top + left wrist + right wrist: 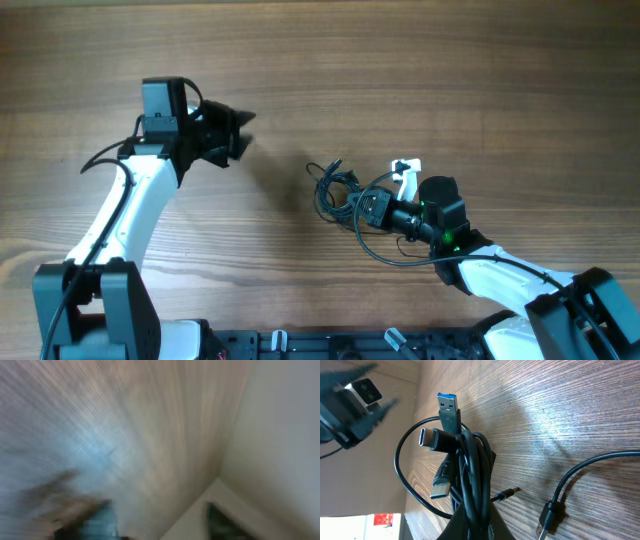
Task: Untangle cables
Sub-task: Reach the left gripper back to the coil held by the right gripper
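While the right gripper (368, 207) pinches the cables (335, 188) bunched near the middle of the table (450, 80), the loosening has barely begun. Whether the left gripper (236, 132), well apart, is wide or narrow cannot be told. Next, probably, it must reach over and draw one plug (447, 407) free.

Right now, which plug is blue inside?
The big flat plug poking up at the top of the cables. Its tip is blue inside; the other plugs have plain silver tips.

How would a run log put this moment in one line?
right gripper: shut on cables | left gripper: far from them, opening unclear | cables: tangled, on table
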### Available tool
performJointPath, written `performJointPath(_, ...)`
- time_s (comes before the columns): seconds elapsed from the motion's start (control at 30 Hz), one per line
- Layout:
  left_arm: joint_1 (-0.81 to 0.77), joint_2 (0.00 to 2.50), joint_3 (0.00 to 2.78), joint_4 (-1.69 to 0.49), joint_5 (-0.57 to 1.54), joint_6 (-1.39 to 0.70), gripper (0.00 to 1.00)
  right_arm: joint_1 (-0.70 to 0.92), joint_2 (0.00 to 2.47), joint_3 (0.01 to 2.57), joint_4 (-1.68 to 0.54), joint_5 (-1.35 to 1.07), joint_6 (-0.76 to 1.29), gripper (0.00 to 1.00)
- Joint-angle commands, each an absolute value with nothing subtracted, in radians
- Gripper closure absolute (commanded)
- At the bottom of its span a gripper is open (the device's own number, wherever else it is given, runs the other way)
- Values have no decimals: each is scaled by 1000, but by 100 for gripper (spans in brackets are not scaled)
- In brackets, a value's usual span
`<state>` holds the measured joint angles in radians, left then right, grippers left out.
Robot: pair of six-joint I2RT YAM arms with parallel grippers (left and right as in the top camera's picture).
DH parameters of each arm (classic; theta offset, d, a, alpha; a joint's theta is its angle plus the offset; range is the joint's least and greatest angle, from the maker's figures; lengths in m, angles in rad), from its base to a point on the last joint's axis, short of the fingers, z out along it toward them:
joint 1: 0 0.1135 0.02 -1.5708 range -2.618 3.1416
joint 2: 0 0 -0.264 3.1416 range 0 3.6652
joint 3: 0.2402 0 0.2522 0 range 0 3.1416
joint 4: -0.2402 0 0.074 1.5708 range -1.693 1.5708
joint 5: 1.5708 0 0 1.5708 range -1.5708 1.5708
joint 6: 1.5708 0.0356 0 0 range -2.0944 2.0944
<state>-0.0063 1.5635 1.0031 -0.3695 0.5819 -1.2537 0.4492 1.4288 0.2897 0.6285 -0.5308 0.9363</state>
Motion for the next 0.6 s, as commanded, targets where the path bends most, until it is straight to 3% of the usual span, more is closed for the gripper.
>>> performJointPath(0.0,-77,1565,1006,-417,736,-906,21,451,1431,293,635,-530,916,96)
performJointPath(0.07,-127,1565,1006,-454,819,-715,21,451,1431,293,635,-532,917,96)
performJointPath(0.17,-210,1565,1006,-533,814,-603,24,451,1431,293,635,-532,917,96)
performJointPath(0.23,-275,1565,1006,-551,805,-602,35,451,1431,293,635,-532,917,96)
performJointPath(0.43,-406,1567,1006,-614,650,-670,40,451,1431,293,635,-532,917,96)
performJointPath(0.57,-467,1567,1006,-615,530,-707,53,451,1431,293,635,-533,918,96)
